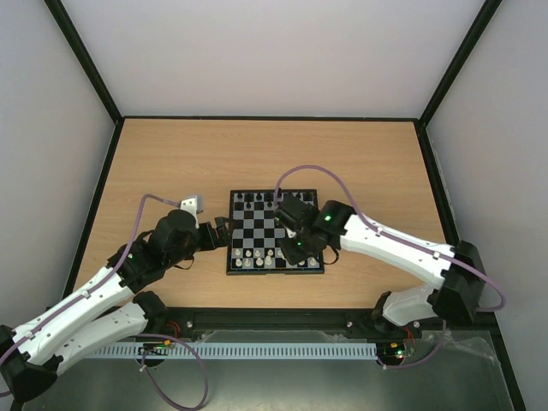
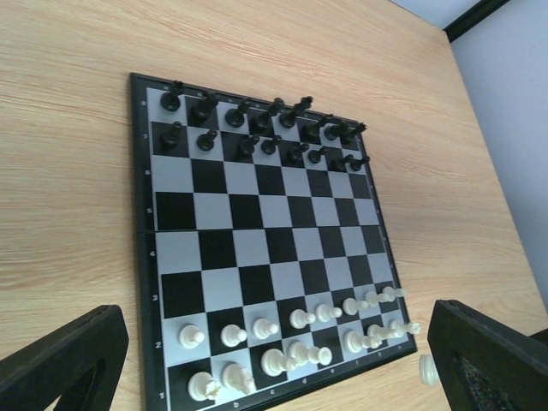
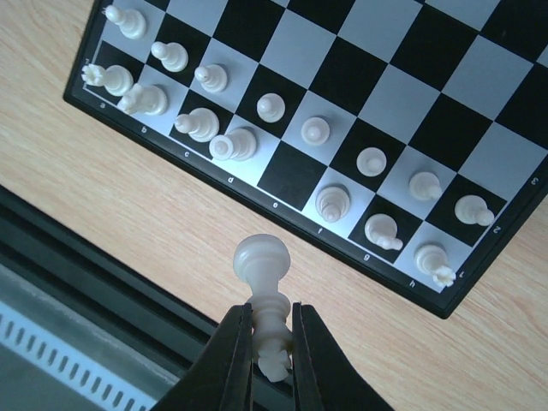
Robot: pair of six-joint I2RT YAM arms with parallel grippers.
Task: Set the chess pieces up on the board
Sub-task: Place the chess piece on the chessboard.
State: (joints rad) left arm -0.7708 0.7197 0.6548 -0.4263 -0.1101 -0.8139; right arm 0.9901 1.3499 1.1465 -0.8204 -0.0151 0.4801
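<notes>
- Board (image 3: 390,98), right wrist view: black and pale checks with a black border, flat on the wooden table (image 3: 128,197).
- On it, white pieces (image 3: 231,144) fill the two rows by the lettered edge: eight pawns, seven bigger figures behind them.
- right gripper (image 3: 272,310): jaws pressed onto the held white piece (image 3: 261,261), pinching its stem. The rounded end pokes out past the fingertips.
- The held white piece sits over wood just off the board's lettered edge, about level with e/f, apart from the board. Height above the wood: cannot tell.
- black rail (image 3: 103,257) runs along the table edge behind the gripper.
- Left wrist view: the board (image 2: 257,214) is in frame except its near left corner. black pieces (image 2: 247,145) stand on the two far rows, white pieces (image 2: 265,328) on the two near rows.
- left gripper (image 2: 276,312): spread wide, nothing between its fingers (image 2: 64,364), which sit in the bottom corners. The board lies ahead, its near edge between them, touching neither.
- One white figure shows just past the board's near right corner, partly hidden by the right-hand finger. Cannot tell if it rests on the wood.
- Top view: the board (image 1: 253,231) is mid-table, with black pieces on the far side and white on the near side.
- The left gripper is just beside the board's left edge. The right gripper is over the board's near right part, hiding some squares.
</notes>
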